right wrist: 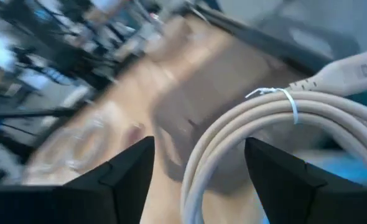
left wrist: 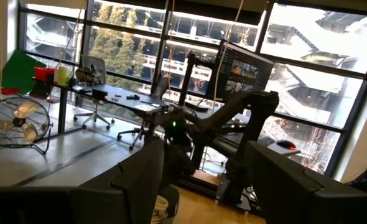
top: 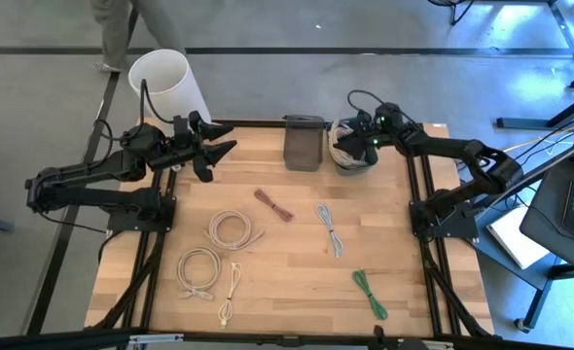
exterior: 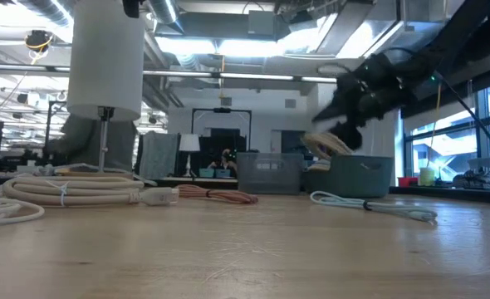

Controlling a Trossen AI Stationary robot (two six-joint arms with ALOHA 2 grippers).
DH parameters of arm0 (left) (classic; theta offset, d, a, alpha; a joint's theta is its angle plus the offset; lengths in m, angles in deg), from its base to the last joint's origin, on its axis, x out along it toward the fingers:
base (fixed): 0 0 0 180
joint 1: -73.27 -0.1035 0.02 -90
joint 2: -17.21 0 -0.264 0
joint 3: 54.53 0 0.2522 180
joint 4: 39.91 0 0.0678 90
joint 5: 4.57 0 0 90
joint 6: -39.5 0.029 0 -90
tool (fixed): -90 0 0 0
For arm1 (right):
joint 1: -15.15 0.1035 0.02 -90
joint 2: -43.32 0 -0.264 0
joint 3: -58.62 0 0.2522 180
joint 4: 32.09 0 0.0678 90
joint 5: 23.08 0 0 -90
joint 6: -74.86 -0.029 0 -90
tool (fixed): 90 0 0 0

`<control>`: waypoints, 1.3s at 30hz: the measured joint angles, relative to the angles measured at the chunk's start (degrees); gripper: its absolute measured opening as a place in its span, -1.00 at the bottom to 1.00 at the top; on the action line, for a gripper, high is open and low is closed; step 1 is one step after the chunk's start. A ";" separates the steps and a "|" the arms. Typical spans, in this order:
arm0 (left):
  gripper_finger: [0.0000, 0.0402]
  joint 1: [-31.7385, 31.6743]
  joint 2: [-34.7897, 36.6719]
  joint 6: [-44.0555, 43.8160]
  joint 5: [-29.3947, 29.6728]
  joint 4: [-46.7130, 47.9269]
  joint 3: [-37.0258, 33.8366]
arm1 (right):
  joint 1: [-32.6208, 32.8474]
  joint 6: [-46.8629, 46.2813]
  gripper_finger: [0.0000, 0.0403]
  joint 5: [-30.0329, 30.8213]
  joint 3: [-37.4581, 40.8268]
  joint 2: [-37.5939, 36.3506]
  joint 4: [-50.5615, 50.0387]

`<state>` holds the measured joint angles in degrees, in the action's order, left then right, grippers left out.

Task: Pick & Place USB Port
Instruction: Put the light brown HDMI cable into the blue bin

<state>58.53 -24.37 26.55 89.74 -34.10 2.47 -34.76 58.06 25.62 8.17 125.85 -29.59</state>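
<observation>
High view shows the right gripper at the far edge of the table, poised over a round bin that stands just beside a dark rectangular bin. A coiled beige USB cable lies at the round bin's mouth beneath that gripper. Right wrist view looks past two spread dark fingers at the same coil, bound with a thin tie and ending in a pale plug; the coil passes between the fingers without either one pressing on it, so the jaws stand apart and hold nothing. Low view has the gripper up above the grey bin, with the pale coil right under it, just over the bin's rim. The left gripper waits raised near the table's far left corner, next to a white cylinder, its fingers spread wide and empty in the left wrist view. On the boards lie other bundled cables: two beige coils and, a small cream one, a reddish-brown one, a light blue-grey one and a green one. At the top left edge of the high view, part of a person stands on the floor beyond the table.
</observation>
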 joint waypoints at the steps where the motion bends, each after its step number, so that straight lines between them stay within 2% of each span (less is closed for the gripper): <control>1: 0.10 0.00 0.00 0.00 -0.08 -0.01 0.00 | 0.13 -0.61 0.26 -1.67 -1.67 -0.50 -0.83; 4: 0.10 0.00 0.00 0.01 -0.16 0.01 0.00 | 1.03 1.13 0.19 -5.35 -8.43 -3.62 -6.90; 6: 0.10 0.00 0.00 0.04 -0.14 0.01 0.00 | 1.56 5.50 0.13 -5.18 -14.14 -6.27 -14.02; 8: 0.10 0.00 0.00 0.04 -0.15 0.01 0.00 | 1.95 11.95 0.06 -0.76 -20.09 -8.90 -24.11; 10: 0.10 0.00 0.00 0.05 -0.44 0.01 0.00 | 2.02 18.56 0.01 6.99 -25.50 -10.80 -34.96; 12: 0.10 0.00 0.00 0.07 -1.13 0.01 0.00 | 1.98 21.94 -0.04 12.16 -29.70 -11.79 -44.33; 17: 0.10 0.00 0.00 0.22 -1.43 0.42 0.00 | 3.19 23.16 -0.13 13.25 -35.53 -13.92 -57.43; 23: 0.10 0.00 0.00 1.27 -1.41 0.42 0.00 | 8.83 20.20 -0.22 14.52 -30.32 -14.82 -58.74; 29: 0.10 0.00 0.00 1.48 -1.16 0.40 0.00 | 15.69 17.24 -0.23 14.62 -21.27 -12.08 -53.08; 32: 0.10 0.00 0.00 1.75 -0.50 0.14 0.00 | 19.37 19.75 -0.23 18.83 -21.45 -9.23 -53.89; 39: 0.10 0.00 0.02 1.75 -0.36 0.02 0.00 | 25.24 28.12 -0.23 31.06 -27.88 -2.12 -59.50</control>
<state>58.53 -24.35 28.30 89.38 -34.08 2.47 -9.52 86.18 56.69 -19.71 123.73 -89.09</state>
